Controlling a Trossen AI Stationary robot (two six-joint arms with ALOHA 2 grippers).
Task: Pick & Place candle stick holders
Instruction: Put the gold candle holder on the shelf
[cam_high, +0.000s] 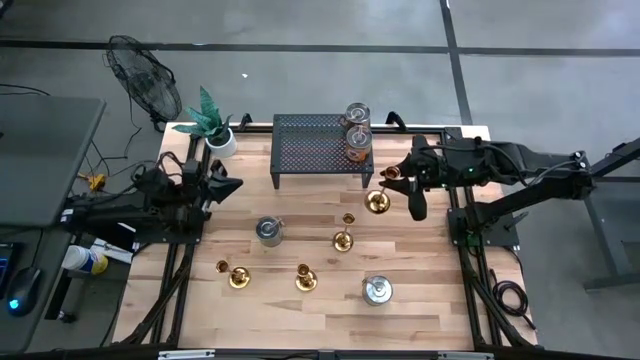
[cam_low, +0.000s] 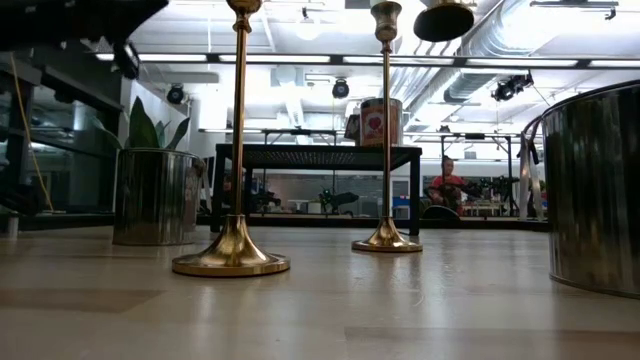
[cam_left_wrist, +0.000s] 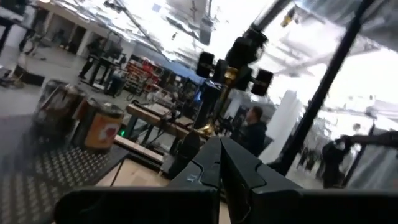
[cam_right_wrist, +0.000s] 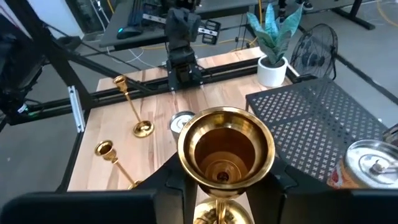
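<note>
Several gold candle stick holders show. My right gripper (cam_high: 393, 180) is shut on one (cam_right_wrist: 226, 146) in front of the black rack (cam_high: 318, 150). One holder (cam_high: 343, 238) stands on its round base mid-table, and two more (cam_high: 306, 280) (cam_high: 238, 277) stand near the front. Two of these show tall in the low view (cam_low: 237, 130) (cam_low: 386, 130). My left gripper (cam_high: 228, 185) is shut and empty at the table's left side, with its fingers (cam_left_wrist: 217, 168) together. My right gripper holds the holder just under its open cup (cam_right_wrist: 226, 180), one finger (cam_right_wrist: 171, 186) on each side. The cup hides the place of contact. The fingers come from the table's right side. The holder is upright, with its stem and base (cam_left_wrist: 206, 129) below the fingers and clear of the table.
Two tins (cam_high: 357, 115) (cam_high: 358, 146) stand on the black rack. Two silver tins (cam_high: 268, 231) (cam_high: 377, 290) sit on the wooden table (cam_high: 300, 320). A potted plant (cam_high: 215, 128) stands at the far left corner. People show in the room beyond.
</note>
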